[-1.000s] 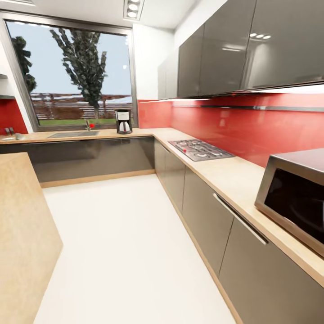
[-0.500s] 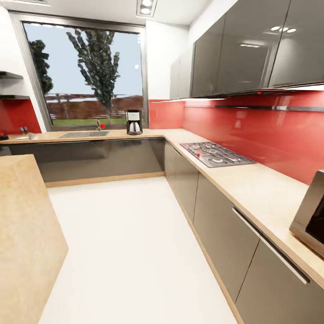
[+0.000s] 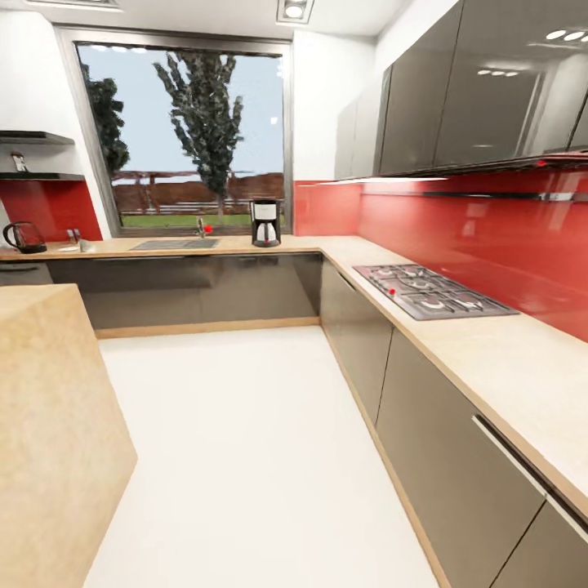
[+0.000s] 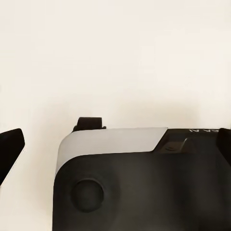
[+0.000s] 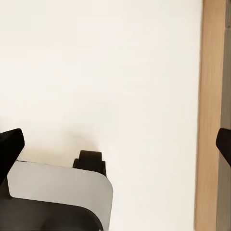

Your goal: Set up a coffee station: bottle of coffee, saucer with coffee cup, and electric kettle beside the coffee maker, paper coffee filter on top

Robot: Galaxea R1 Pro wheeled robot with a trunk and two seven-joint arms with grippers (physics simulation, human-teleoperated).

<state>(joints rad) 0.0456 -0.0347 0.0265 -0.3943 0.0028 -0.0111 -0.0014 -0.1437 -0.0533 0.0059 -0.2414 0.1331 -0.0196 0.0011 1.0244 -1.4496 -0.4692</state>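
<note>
At the far end of the kitchen, under the window, the coffee maker [image 3: 265, 222] stands on the tabletop [image 3: 245, 243], and the electric kettle [image 3: 24, 237] sits on the same tabletop far to the left, well apart from it. Both lie ahead of the robot, across the white floor [image 3: 245, 425], the kettle more toward the left arm's side. Each wrist view looks down at the floor; the left claw [image 4: 115, 144] and the right claw [image 5: 115, 144] have fingertips spread wide, released and holding nothing.

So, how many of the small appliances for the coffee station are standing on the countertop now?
2. The coffee maker stands on the countertop before the window, right of the sink. The electric kettle stands at the far left end. Others may be hidden outside the view.
</note>
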